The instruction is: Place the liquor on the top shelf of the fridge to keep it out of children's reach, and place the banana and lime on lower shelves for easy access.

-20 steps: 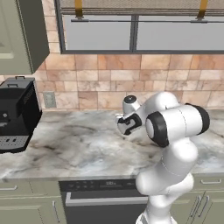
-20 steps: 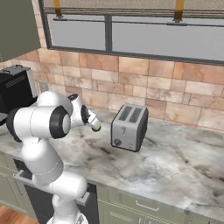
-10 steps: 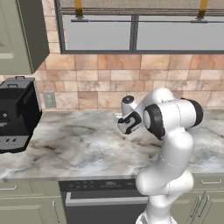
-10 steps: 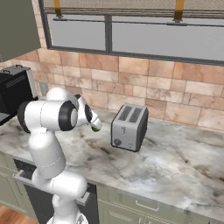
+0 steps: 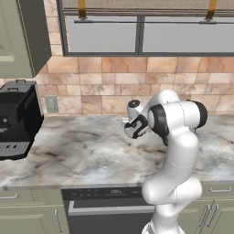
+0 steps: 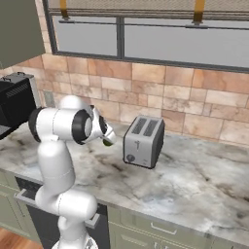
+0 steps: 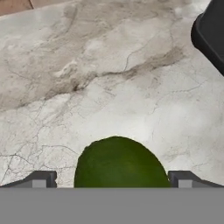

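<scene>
Hand view: lime (image 7: 121,162) sits betw. my fingertips (image 7: 40,180), jaws wide apart, not clamped, over marble counter (image 7: 109,78). Toaster (image 6: 143,141) nearby. No readable labels or writing.

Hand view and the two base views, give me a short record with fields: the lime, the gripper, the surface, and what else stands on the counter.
lime: dark green, round, between the gripper's fingertips in the hand view
gripper: open, one fingertip on each side of the lime; contact cannot be told
surface: marbled grey counter
toaster: silver, two slots, beside the arm in the right base view
coffee machine: black, at the counter's left end
</scene>
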Tool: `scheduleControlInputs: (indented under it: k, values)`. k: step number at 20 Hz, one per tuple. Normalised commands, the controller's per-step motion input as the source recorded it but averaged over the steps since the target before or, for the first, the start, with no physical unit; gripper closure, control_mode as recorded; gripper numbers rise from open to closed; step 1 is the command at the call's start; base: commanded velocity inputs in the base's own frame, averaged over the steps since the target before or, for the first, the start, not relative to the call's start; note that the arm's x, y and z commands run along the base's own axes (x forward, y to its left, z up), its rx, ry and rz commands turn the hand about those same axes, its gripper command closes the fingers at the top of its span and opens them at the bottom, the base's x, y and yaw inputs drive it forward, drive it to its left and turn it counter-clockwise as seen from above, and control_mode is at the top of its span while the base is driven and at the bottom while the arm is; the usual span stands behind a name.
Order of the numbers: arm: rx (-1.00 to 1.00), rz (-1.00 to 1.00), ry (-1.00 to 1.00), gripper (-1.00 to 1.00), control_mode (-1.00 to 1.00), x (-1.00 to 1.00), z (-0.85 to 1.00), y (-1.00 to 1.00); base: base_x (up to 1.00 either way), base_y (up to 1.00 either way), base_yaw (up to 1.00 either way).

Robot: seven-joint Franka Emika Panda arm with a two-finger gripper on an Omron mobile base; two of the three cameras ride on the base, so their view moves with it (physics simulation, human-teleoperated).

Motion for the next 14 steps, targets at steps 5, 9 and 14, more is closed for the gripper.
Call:
scheduleControlInputs:
  k: [5, 9, 14]
  values:
    - [0.00, -0.05, 0.05, -1.00, -1.00, 0.02, -0.20, -0.04, 0.00, 0.00, 0.00]
    - [0.00, -0.04, 0.06, -1.00, -1.00, 0.00, -0.19, 0.00, 0.00, 0.00, 0.00]
    - [0.00, -0.04, 0.03, -1.00, -1.00, 0.00, -0.20, 0.00, 0.00, 0.00, 0.00]
